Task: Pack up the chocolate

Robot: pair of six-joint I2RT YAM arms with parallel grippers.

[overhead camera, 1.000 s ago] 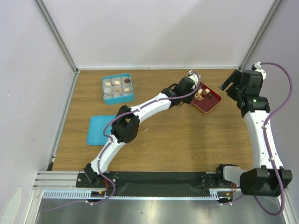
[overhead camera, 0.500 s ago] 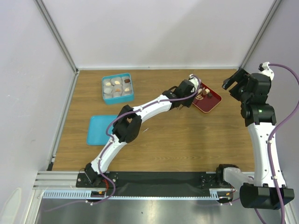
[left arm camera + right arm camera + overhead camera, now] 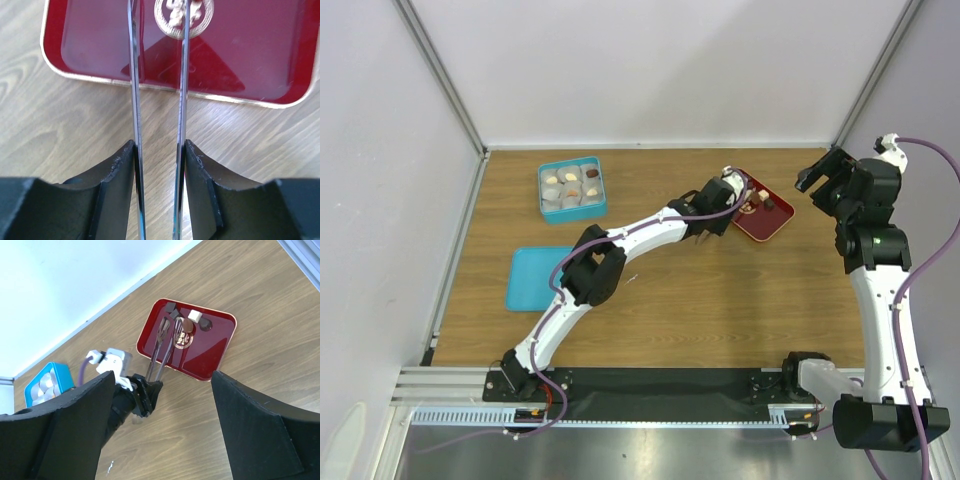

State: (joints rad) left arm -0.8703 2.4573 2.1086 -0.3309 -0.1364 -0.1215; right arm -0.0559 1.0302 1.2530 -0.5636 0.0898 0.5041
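Observation:
Several small chocolates, among them a cream square (image 3: pixel 194 316), a brown round (image 3: pixel 186 326) and dark pieces (image 3: pixel 205 325), lie at the far end of a red tray (image 3: pixel 220 347). The tray also shows in the top view (image 3: pixel 767 224) and in the left wrist view (image 3: pixel 260 60). My left gripper (image 3: pixel 708 218) (image 3: pixel 159 150) is shut on long metal tongs (image 3: pixel 134 75). Their two blades stand apart and reach over the tray's near edge (image 3: pixel 159 357). Nothing shows between the blades. My right gripper (image 3: pixel 817 175) is open and empty, high above the table, right of the tray.
A blue box (image 3: pixel 572 189) with several chocolates in white paper cups stands at the back left. Its flat blue lid (image 3: pixel 534 277) lies nearer, by the left edge. A gold emblem (image 3: pixel 182 15) is printed on the tray floor. Walls close the back and sides.
My left gripper has drawn slightly back toward the near side with the tongs still over the tray. My right arm has swung right and risen a little.

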